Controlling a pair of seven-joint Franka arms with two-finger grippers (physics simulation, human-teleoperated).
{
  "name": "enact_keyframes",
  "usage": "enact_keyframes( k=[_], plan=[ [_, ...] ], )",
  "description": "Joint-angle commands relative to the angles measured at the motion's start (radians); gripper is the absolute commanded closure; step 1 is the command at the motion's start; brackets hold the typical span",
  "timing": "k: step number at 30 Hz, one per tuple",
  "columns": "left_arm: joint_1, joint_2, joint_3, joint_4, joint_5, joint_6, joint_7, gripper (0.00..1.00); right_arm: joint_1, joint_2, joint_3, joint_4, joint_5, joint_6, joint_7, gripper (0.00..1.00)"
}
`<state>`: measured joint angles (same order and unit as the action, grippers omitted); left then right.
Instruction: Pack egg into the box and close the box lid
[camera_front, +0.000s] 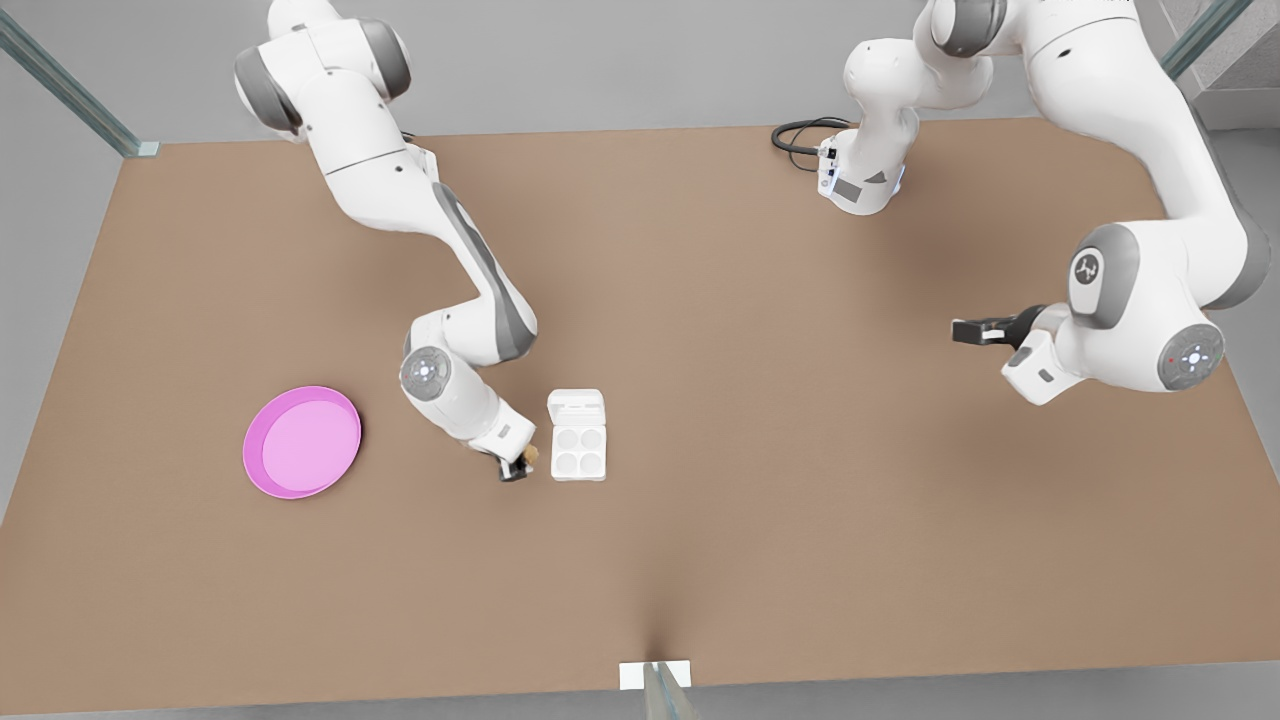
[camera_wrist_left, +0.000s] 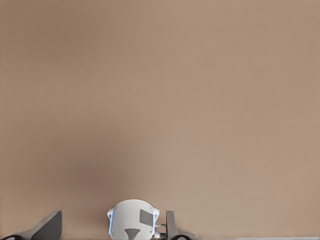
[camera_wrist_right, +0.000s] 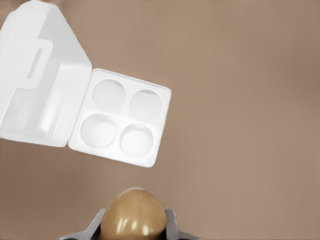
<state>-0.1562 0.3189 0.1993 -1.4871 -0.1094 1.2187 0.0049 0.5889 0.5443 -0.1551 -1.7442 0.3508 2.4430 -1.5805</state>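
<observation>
A brown egg (camera_wrist_right: 134, 214) sits between the fingers of my right gripper (camera_wrist_right: 134, 226), which is shut on it. In the front view this gripper (camera_front: 518, 464) hangs low over the table just left of the white egg box (camera_front: 577, 452), with the egg (camera_front: 531, 455) at its tip. The box (camera_wrist_right: 126, 113) lies open, its four round cups bare. Its lid (camera_wrist_right: 40, 75) stands raised at the hinge, tilted back. My left gripper (camera_front: 966, 330) waits open at the front view's right, well above the table and far from the box, its grey fingers (camera_wrist_left: 50, 226) spread wide.
A pink round plate (camera_front: 301, 441) lies on the table at the front view's left. An arm base (camera_front: 860, 180) with a black cable (camera_front: 800, 135) stands at the far edge, and shows again (camera_wrist_left: 132, 224) in the left wrist view. Brown tabletop (camera_front: 800, 500) stretches around the box.
</observation>
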Motion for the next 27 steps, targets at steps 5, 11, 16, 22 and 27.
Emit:
enact_keyframes(
  k=[5,11,16,22,27],
  plan=[
    [0.001,0.000,0.008,-0.056,0.007,-0.002,0.059,0.00,0.066,0.009,0.000,0.017,0.002,0.002,0.083,0.45],
    [0.001,0.014,0.008,-0.055,0.007,0.002,0.059,0.00,0.101,0.014,0.000,0.023,0.002,0.004,0.131,0.45],
    [0.003,0.014,0.008,-0.053,0.007,0.002,0.055,0.00,0.120,0.017,0.000,0.025,0.004,0.005,0.132,0.45],
    [0.003,0.020,0.008,-0.053,0.007,0.002,0.055,0.00,0.131,0.023,0.002,0.032,0.011,0.005,0.139,0.10],
    [0.004,0.020,0.008,-0.051,0.007,0.002,0.056,0.00,0.129,0.029,0.002,0.032,0.010,0.005,0.151,0.00]
  ],
)
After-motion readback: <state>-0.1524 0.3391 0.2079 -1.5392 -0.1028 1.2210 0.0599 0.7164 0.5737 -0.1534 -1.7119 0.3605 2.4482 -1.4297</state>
